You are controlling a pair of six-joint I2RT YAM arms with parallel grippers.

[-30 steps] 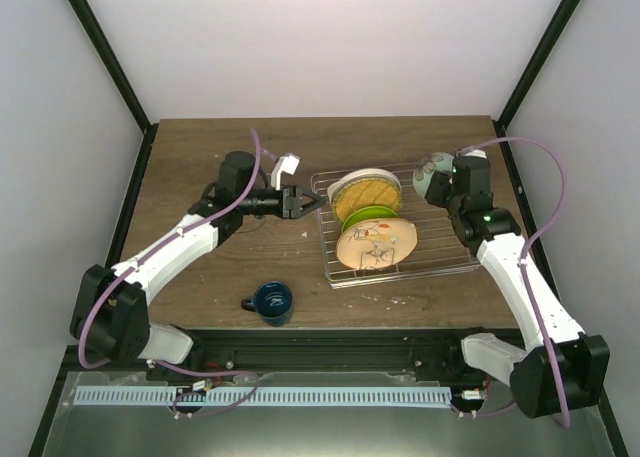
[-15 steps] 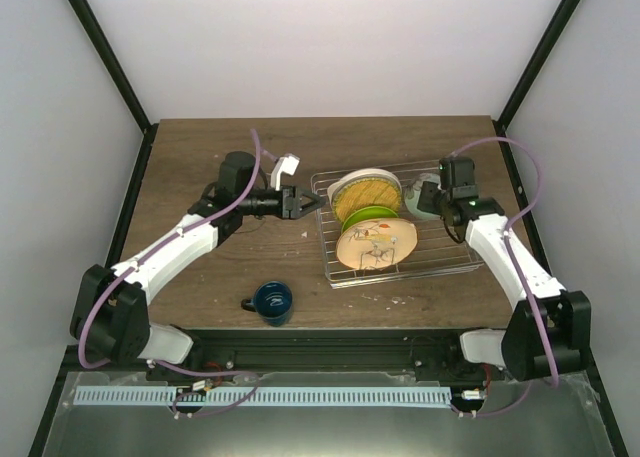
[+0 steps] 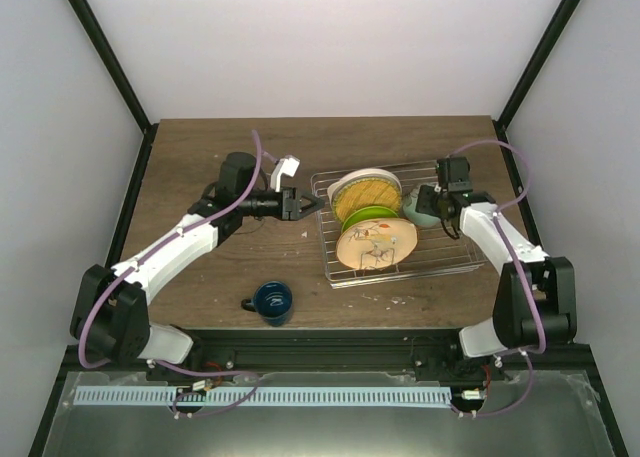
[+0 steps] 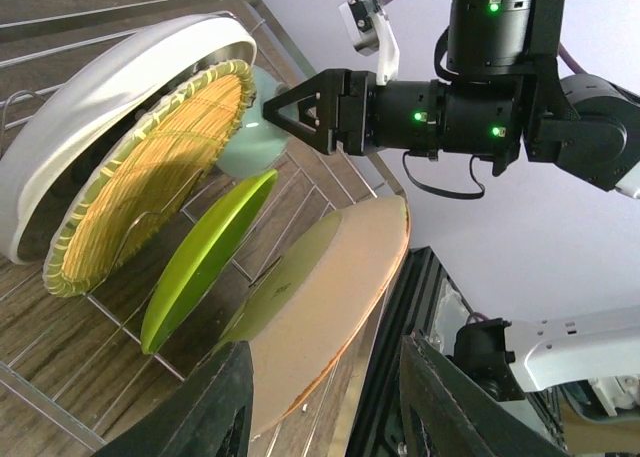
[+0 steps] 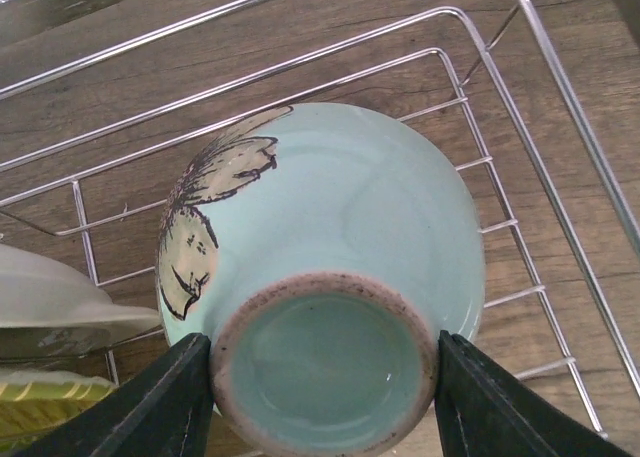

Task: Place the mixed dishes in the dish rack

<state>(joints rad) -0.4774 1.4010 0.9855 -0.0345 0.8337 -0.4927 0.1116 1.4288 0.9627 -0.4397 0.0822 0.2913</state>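
Four plates stand on edge in the silver wire dish rack: cream, yellow-orange, lime green and tan with a drawing. My right gripper is shut on the foot ring of the pale mint bowl. It holds the bowl tilted low over the rack's right half, just right of the plates. My left gripper is open and empty at the rack's left rim. In its wrist view the plates and the bowl show. The dark blue mug stands upright on the table near the front.
The rack wires and the raised rim run close around the bowl. The cream plate's edge lies just left of it. The black table frame runs along the front edge. Small crumbs lie in front of the rack.
My right arm has carried the bowl from above the rack's back right corner leftward and down into the rack beside the plates. The left arm has not moved.
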